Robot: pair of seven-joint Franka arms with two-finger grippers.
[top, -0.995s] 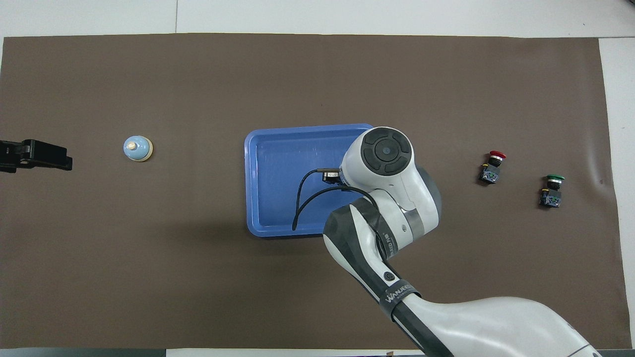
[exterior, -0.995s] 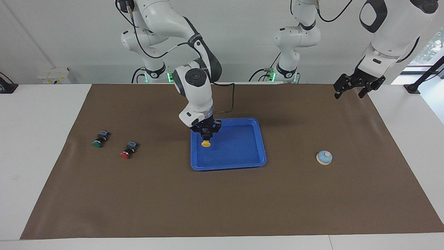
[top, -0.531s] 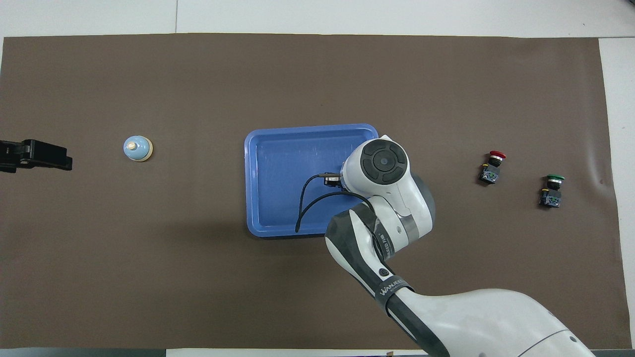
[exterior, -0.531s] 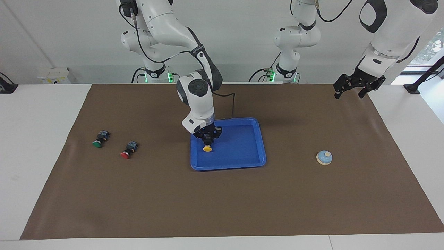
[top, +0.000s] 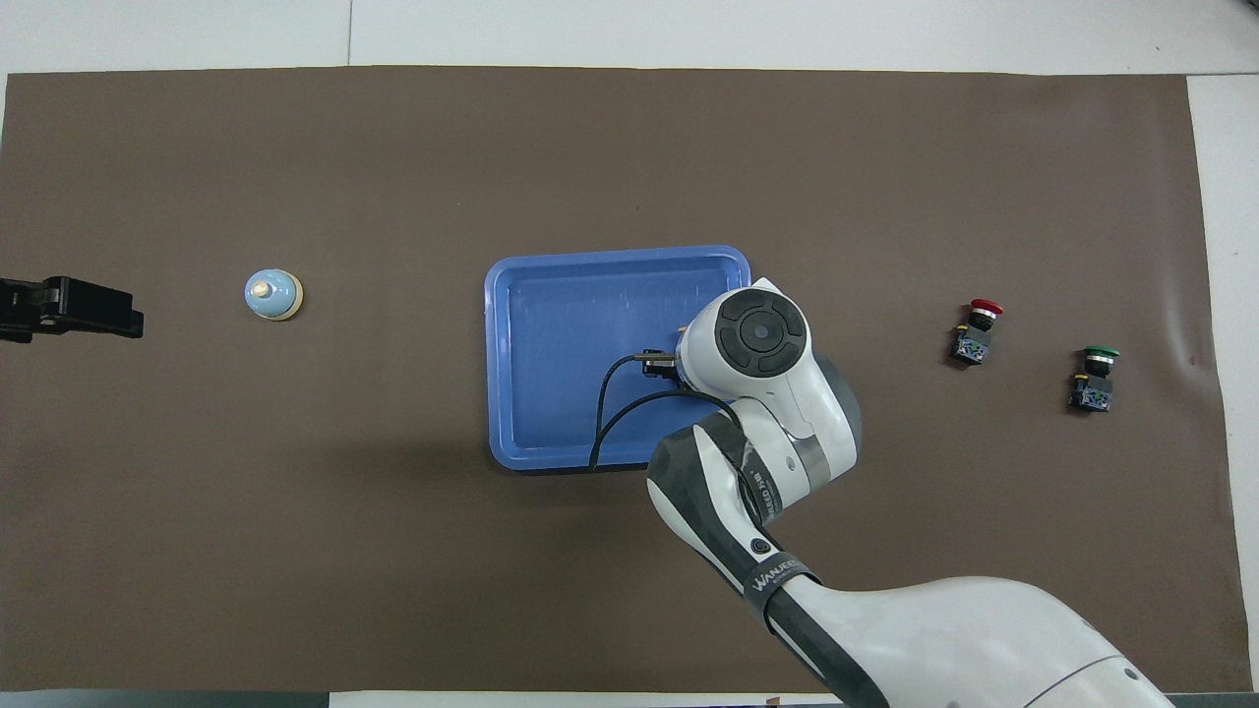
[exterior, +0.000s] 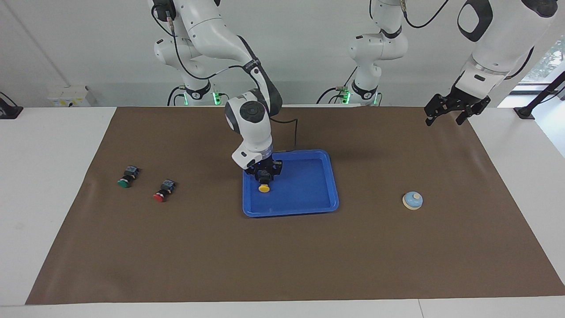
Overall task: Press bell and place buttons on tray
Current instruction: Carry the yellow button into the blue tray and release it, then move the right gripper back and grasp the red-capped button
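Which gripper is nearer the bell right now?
Left. The left gripper waits over the mat's edge at the bell's end of the table; the right gripper is down in the tray with the yellow button.

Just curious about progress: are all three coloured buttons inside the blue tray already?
No, only the yellow button is in the tray; the red button and green button lie on the brown mat.
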